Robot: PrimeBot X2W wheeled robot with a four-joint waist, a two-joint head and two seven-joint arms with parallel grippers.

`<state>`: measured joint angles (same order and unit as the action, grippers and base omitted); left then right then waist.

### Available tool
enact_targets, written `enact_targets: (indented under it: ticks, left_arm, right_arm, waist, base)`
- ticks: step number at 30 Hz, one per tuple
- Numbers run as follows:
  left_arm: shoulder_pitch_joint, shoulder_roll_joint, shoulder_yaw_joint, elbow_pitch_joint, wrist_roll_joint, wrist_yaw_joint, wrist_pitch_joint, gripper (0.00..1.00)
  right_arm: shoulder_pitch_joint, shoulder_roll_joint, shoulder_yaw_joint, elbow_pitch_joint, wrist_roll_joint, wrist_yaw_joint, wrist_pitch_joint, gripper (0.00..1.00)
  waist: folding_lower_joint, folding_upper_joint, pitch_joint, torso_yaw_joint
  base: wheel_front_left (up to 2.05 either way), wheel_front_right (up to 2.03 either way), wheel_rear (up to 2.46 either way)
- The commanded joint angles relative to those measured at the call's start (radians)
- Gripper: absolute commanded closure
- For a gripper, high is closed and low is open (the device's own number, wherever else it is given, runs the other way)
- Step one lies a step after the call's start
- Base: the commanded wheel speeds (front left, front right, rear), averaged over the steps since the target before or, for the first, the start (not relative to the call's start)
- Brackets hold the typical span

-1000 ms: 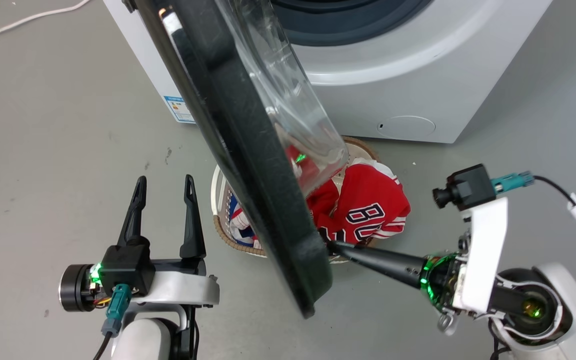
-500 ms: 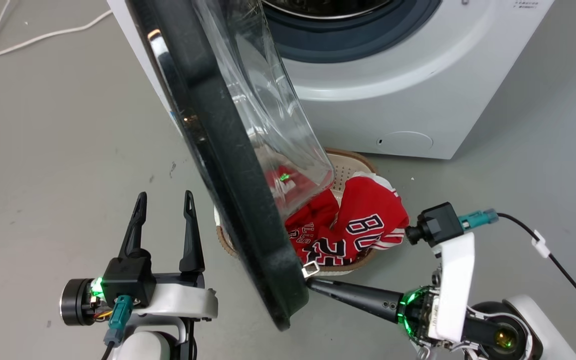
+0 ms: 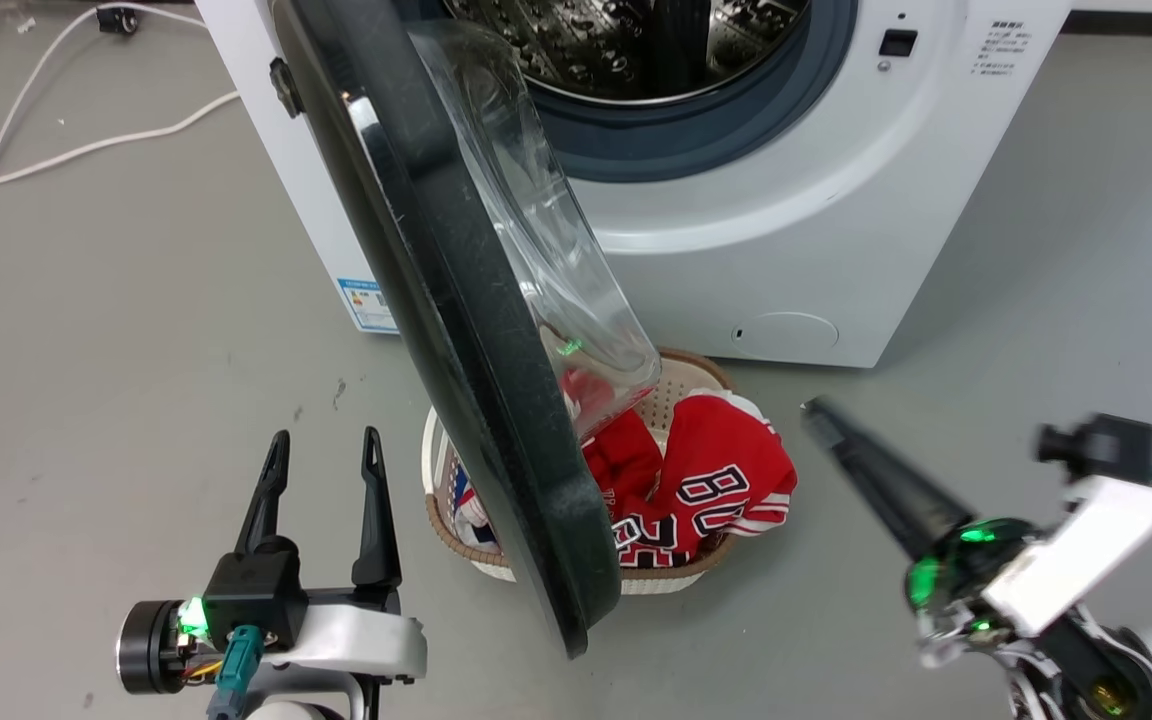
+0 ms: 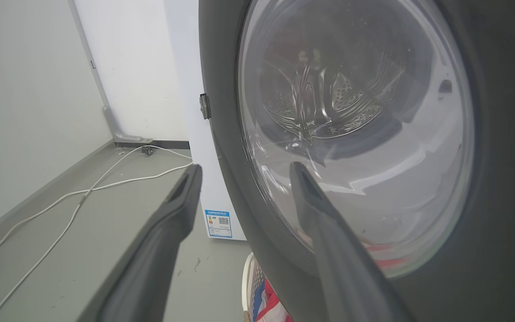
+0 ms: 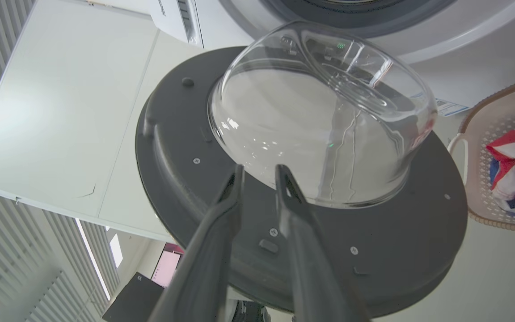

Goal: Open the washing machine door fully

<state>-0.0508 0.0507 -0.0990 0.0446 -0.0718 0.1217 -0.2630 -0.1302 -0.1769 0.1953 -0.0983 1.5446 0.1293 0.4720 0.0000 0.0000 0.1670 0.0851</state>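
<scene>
The washing machine door (image 3: 476,380) hangs about halfway open, edge-on to me, and neither arm has hold of it. The right gripper (image 3: 814,408) is out in the air, smeared by motion, with the door off to its left. In the right wrist view the right gripper (image 5: 259,169) points at the door's grey inner ring (image 5: 186,147), just below the glass bowl (image 5: 320,125). Its fingers are drawn in to a narrow slit with nothing between them.

The left gripper (image 3: 326,437) is spread wide and empty on the other side of the door. In its own wrist view the glossy outer face (image 4: 499,179) stands just ahead and to its right. I can't tell whether a fingertip touches the door.

To my eye, the first risk is that the unheld door drifts back toward the washing machine (image 3: 786,230) and loses what has been gained. The second is the left gripper: it sits on the side the door must swing toward, so a harder push from the right could drive the outer face onto those open fingers. The third is a slip. If the right gripper's pointed tips land on the bulging glass rather than the flat ring, they may skid off the curve.

The laundry basket (image 3: 676,575) with the red jersey (image 3: 726,480) lies left of the right gripper and under the door's lower edge. I can't judge the clearance there, so a low reach might snag the cloth.
</scene>
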Motion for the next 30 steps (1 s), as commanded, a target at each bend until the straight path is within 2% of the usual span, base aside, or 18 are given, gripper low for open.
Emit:
enact_targets:
  ticks: [1, 6, 9, 12, 14, 17, 23, 26, 30]
  left_arm:
    - [0.013, -0.001, 0.001, 0.002, 0.007, -0.003, -0.003, 0.0]
    - [0.031, -0.001, 0.011, 0.001, 0.01, -0.01, -0.003, 0.0]
    - [0.042, -0.001, 0.018, -0.002, 0.015, -0.012, -0.003, 0.0]
    - [0.05, -0.001, 0.021, -0.002, 0.015, -0.013, -0.003, 0.0]
    - [0.054, -0.001, 0.022, 0.0, 0.016, -0.012, -0.003, 0.0]
    - [0.067, -0.001, 0.022, 0.003, 0.017, -0.013, -0.003, 0.0]
    - [0.084, 0.0, 0.022, 0.005, 0.016, -0.012, -0.003, 0.0]
    - [0.09, -0.001, 0.024, 0.007, 0.017, -0.014, -0.003, 0.0]
    - [0.106, -0.001, 0.028, 0.009, 0.02, -0.017, -0.003, 0.0]
  right_arm:
    - [0.027, 0.021, -0.028, -0.013, -0.006, 0.003, -0.049, 0.0]
    - [0.075, 0.038, -0.116, -0.076, -0.102, 0.003, -0.238, 0.0]
    - [0.092, 0.003, -0.131, -0.093, -0.311, 0.003, -0.425, 0.0]
    - [0.107, -0.04, -0.078, -0.074, -0.536, 0.003, -0.611, 0.0]
    - [0.115, -0.066, -0.058, -0.048, -0.671, 0.002, -0.696, 0.0]
    - [0.121, -0.035, -0.079, -0.015, -0.852, 0.001, -0.734, 0.0]
    - [0.155, 0.068, -0.19, -0.081, -1.257, 0.001, -0.736, 0.0]
    - [0.181, 0.096, -0.207, -0.091, -1.376, 0.001, -0.737, 0.0]
    - [0.225, 0.119, -0.202, -0.078, -1.447, 0.001, -0.737, 0.0]
  waist:
    - [0.0, 0.0, -0.011, -0.001]
    - [0.0, 0.0, -0.033, -0.005]
    - [0.0, 0.0, -0.04, -0.009]
    - [0.0, 0.0, -0.05, -0.014]
    - [0.0, 0.0, -0.059, -0.016]
    - [0.0, 0.0, -0.075, -0.019]
    - [0.0, 0.0, -0.101, -0.02]
    - [0.0, 0.0, -0.113, -0.02]
    - [0.0, 0.0, -0.13, -0.02]
  base:
    - [0.0, 0.0, 0.0]
    - [0.0, 0.0, 0.0]
    - [0.0, 0.0, 0.0]
    - [0.0, 0.0, 0.0]
    - [0.0, 0.0, 0.0]
    - [0.0, 0.0, 0.0]
    - [0.0, 0.0, 0.0]
    - [0.0, 0.0, 0.0]
    - [0.0, 0.0, 0.0]
